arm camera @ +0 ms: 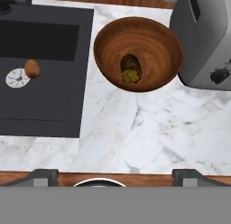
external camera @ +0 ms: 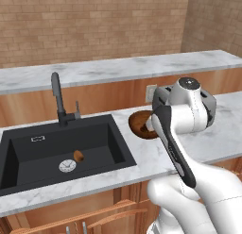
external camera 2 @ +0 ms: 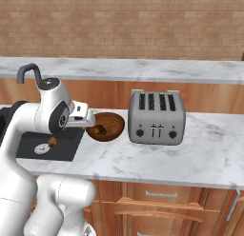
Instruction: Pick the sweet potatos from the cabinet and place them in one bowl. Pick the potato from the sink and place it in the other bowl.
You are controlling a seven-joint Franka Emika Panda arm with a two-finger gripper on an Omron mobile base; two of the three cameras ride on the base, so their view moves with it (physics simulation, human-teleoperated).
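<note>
The potato lay on the sink floor, touching the drain's rim, its long axis roughly upright in your hand view. It sat up and left of your fingers, which stood wide apart, holding nothing. Sweet potato was already in the brown bowl on the bench.

Matte black sink, glossy wooden bowl, brushed-metal toaster, marble counter
</note>
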